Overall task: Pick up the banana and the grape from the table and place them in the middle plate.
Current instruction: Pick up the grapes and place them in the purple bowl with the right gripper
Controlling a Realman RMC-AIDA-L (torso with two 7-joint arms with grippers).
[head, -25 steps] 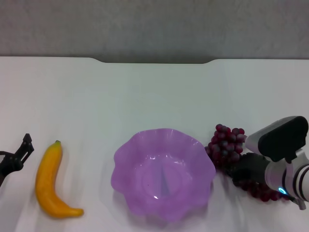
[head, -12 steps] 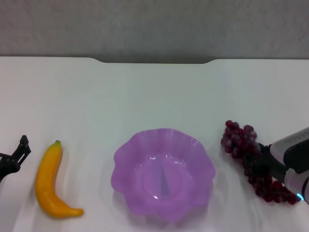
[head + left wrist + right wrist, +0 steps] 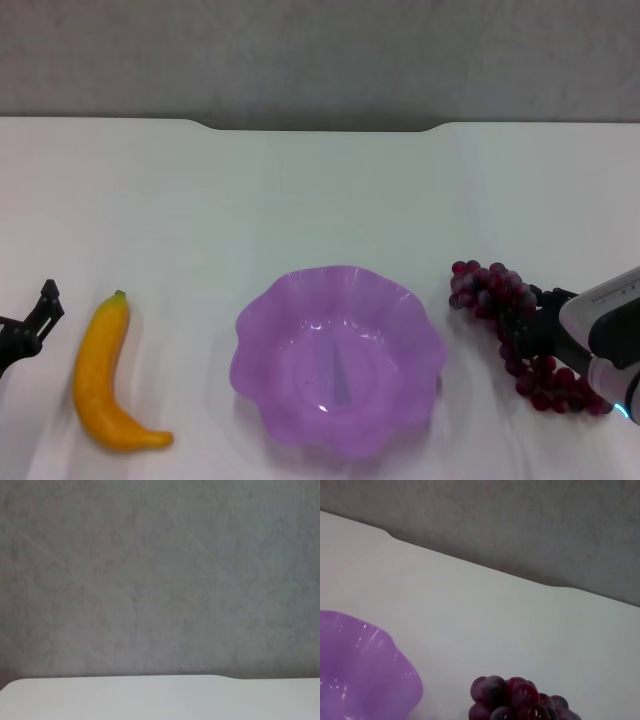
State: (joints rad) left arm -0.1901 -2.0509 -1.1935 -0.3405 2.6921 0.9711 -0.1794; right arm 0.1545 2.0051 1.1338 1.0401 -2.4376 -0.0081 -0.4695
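Right gripper (image 3: 535, 325): black jaws, grey-white housing, small cyan light. Left gripper (image 3: 28, 325): black, angular.

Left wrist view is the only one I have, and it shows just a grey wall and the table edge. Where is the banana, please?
Observer: The banana lies on the table left of the middle plate, apart from it, green tip pointing away from the robot.
Operator: Is the left end effector close to it?
Observer: The left end effector sits beside the banana near the left edge, not touching it.
Operator: And the grape?
Observer: The grape is right of the plate, outside it, with the right end effector at its middle.
Operator: Anything inside the plate?
Observer: No, it holds nothing.
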